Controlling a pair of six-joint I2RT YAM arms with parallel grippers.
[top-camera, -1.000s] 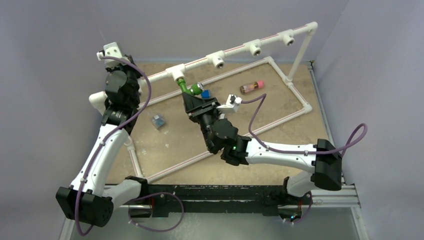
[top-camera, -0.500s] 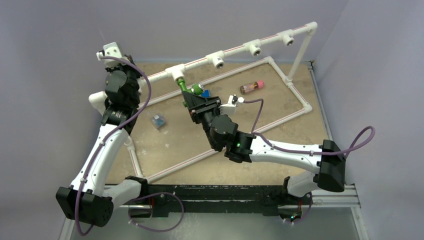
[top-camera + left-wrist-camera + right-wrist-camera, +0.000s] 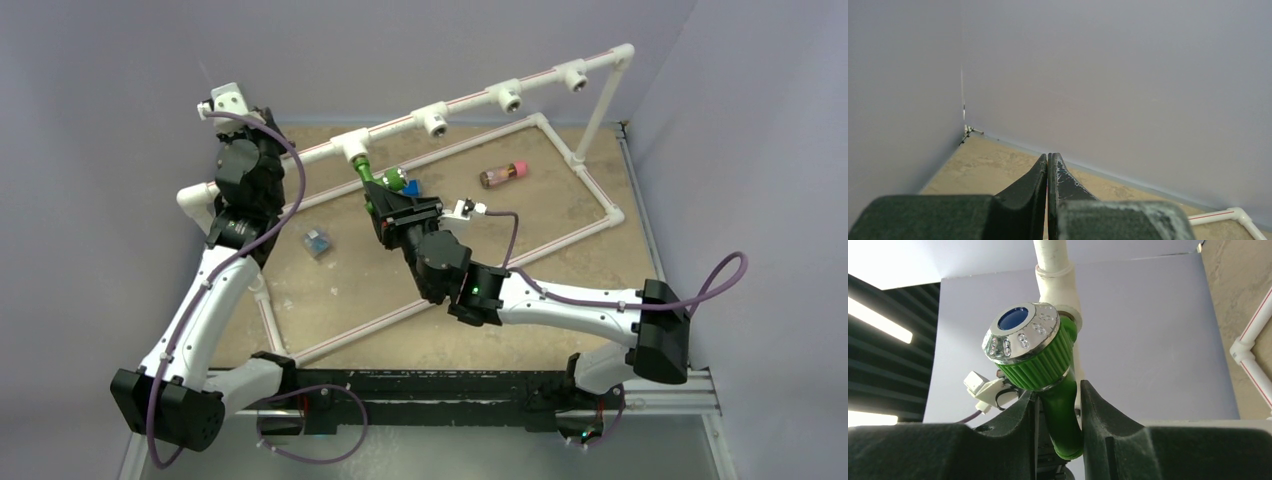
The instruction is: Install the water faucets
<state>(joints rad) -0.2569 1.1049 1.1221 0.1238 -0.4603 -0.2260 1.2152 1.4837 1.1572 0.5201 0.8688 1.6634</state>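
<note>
Green faucet [image 3: 1040,365] gripped inside right tool [image 3: 1058,392]

Pale lavender walls [image 3: 110,60]; tan mottled tabletop [image 3: 340,280]; even light.

White arms [image 3: 205,300], black fingers [image 3: 1108,440], purple cables [image 3: 513,235]

The top camera is looking down from above and behind over the whole counter [image 3: 335,285]. The left wrist camera is facing a wall corner [image 3: 964,120]. The right wrist camera is peering upward, close on the green faucet [image 3: 1040,367], which the top view is also showing.
</note>
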